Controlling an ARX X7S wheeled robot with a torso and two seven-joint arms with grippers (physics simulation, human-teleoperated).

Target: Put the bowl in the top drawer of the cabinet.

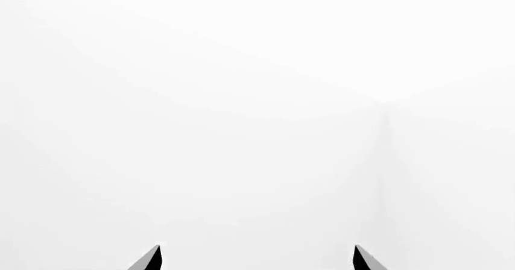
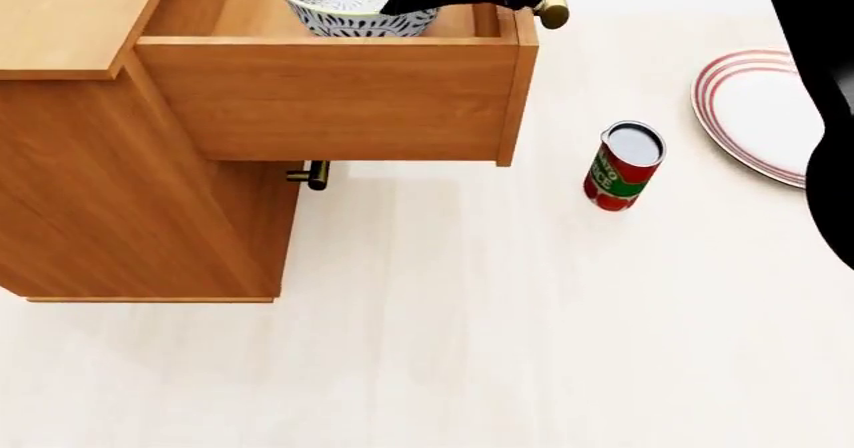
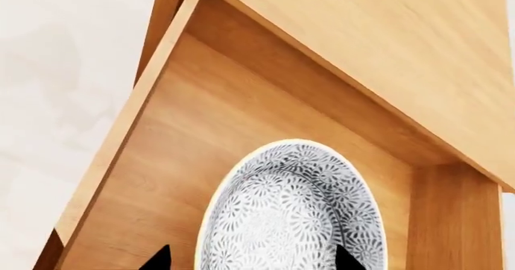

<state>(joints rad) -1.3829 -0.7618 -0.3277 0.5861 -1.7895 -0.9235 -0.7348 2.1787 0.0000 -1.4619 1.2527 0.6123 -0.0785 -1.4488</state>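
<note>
- The top drawer [image 2: 334, 98] stands pulled out from the cabinet [image 2: 120, 198], so its wooden box is open from above and can take the bowl.
- The bowl [image 2: 350, 3] is inside that drawer, within its walls and towards the front panel. Whether it rests on the drawer floor or hangs just above, I cannot tell.
- The right gripper [image 3: 249, 261] sits over the bowl, a dark fingertip on either side of its speckled body. The jaws look spread around it, but I cannot tell whether they grip it.
- The left gripper [image 1: 257, 259] faces only blank white, its two fingertips apart and nothing between them, kept out of the way.
- A can [image 2: 622, 166] and a plate [image 2: 754, 118] lie on the pale floor beside the drawer's front corner, well apart from the bowl.
</note>
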